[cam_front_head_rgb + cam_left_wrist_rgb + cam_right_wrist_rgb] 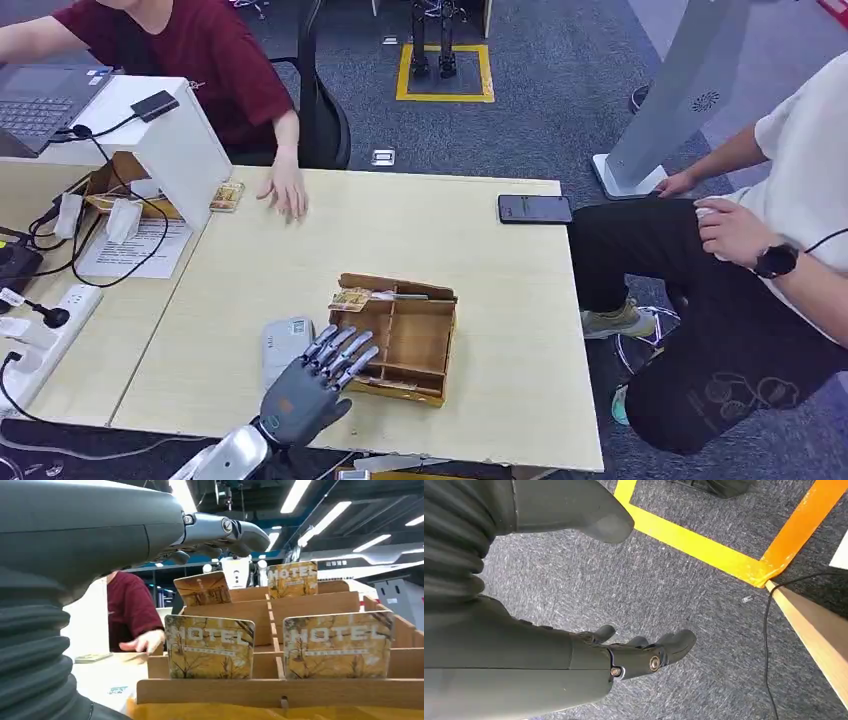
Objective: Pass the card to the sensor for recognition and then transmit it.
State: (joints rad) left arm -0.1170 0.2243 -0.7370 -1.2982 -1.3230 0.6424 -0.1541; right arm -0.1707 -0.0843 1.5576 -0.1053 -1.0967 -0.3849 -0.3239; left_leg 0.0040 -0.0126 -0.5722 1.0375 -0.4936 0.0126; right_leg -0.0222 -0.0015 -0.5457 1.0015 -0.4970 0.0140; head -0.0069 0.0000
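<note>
Grey carpet point(560, 110) with a yellow taped square lies beyond the pale wooden surface point(300, 260), where two people sit, one at the far left and one at the right. Near the middle of the surface stands a wooden compartment box point(415, 345) holding hotel cards point(210, 647) upright in its sections. The left hand point(310, 385) hovers at the box's near left corner, fingers spread and holding nothing, their tips just above the box's left rim; the cards stand right beyond them, untouched. A grey sensor pad point(285, 345) lies flat just left of the box, beside the hand. The right hand point(634, 655) hangs over the carpet, loosely released and empty. A dark phone point(535, 208) lies at the far right edge.
</note>
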